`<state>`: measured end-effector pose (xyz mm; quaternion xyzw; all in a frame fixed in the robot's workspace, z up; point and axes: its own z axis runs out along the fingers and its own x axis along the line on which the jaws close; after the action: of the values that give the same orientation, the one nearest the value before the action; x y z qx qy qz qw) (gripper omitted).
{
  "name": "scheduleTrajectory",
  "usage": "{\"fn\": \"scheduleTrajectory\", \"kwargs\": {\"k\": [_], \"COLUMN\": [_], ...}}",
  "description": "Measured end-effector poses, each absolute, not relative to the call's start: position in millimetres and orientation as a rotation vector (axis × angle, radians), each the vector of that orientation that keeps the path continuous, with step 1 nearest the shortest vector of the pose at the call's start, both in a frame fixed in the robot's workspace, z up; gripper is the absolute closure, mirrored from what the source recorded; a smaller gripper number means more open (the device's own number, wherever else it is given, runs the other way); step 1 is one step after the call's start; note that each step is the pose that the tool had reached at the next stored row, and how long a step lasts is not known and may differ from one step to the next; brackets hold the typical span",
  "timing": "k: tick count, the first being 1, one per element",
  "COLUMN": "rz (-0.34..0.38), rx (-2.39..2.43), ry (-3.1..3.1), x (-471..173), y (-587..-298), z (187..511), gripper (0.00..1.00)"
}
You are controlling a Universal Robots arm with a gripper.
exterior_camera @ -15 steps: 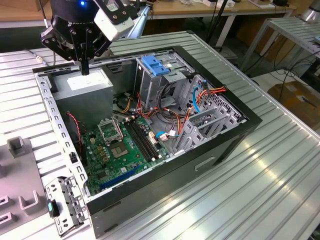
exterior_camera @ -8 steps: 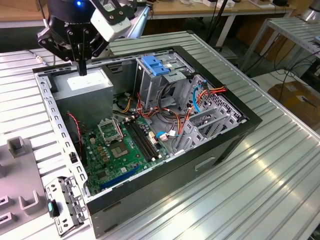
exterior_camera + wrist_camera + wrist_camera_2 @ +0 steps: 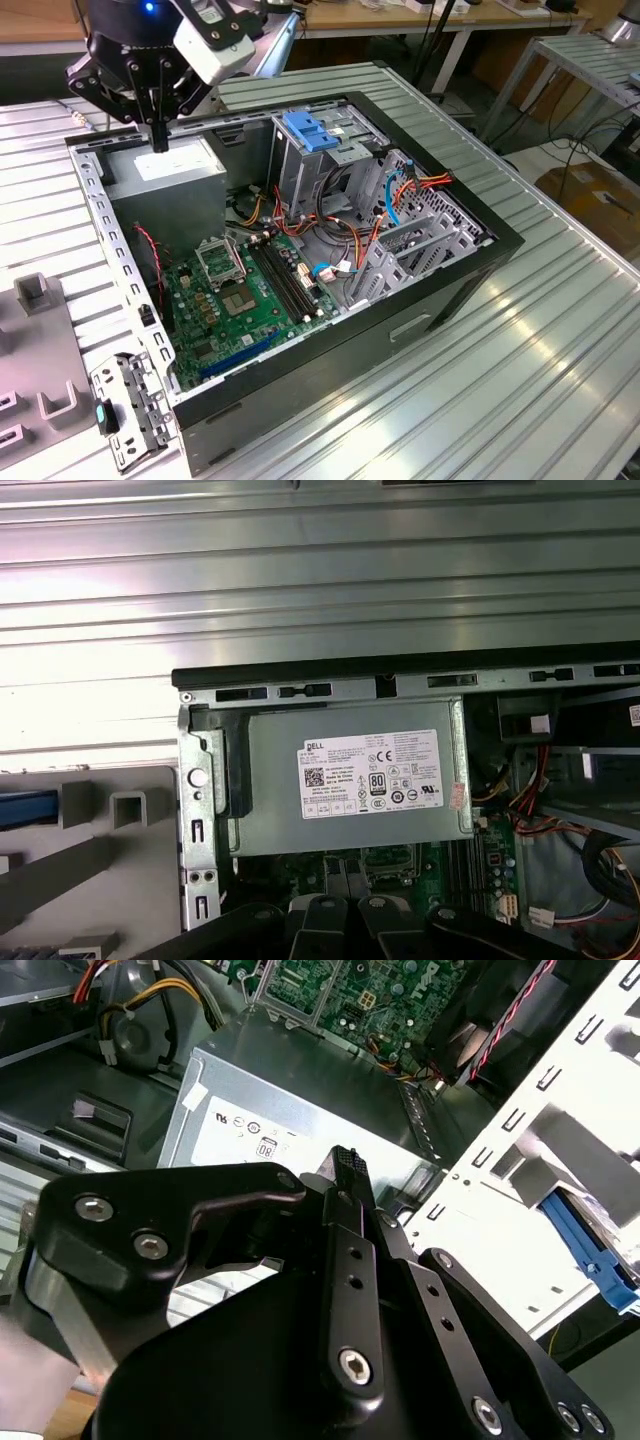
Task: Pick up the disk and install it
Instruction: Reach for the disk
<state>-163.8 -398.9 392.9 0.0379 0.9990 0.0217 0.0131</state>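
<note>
The disk shows as a strip of bright blue carrier [image 3: 25, 808] lying on the grey fixture [image 3: 120, 880] beside the open computer case; its blue rail [image 3: 590, 1255] also peeks past the case's white perforated wall. Most of the disk is out of frame. My gripper [image 3: 158, 140] hangs fingers down over the silver power supply [image 3: 170, 165] in the case's back corner, at the exterior view's left. The fingers are shut together with nothing between them, and the fingertip [image 3: 347, 1165] stands a little above the power supply's label [image 3: 370, 785].
The case [image 3: 300, 250] lies open on a ribbed metal table [image 3: 520, 330]. Inside are the green motherboard [image 3: 240, 300], loose red, orange and blue cables [image 3: 400, 190], and a tall silver cage with a light-blue latch [image 3: 305, 130]. The grey fixture [image 3: 40, 340] stands beside the case.
</note>
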Motion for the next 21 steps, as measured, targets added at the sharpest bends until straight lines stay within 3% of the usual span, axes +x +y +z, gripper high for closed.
{"fn": "scheduleTrajectory", "kwargs": {"k": [21], "rz": [0.068], "rx": [0.118], "ry": [3.112], "x": [-175.2], "y": [-398.9], "z": [392.8], "gripper": [0.89]}}
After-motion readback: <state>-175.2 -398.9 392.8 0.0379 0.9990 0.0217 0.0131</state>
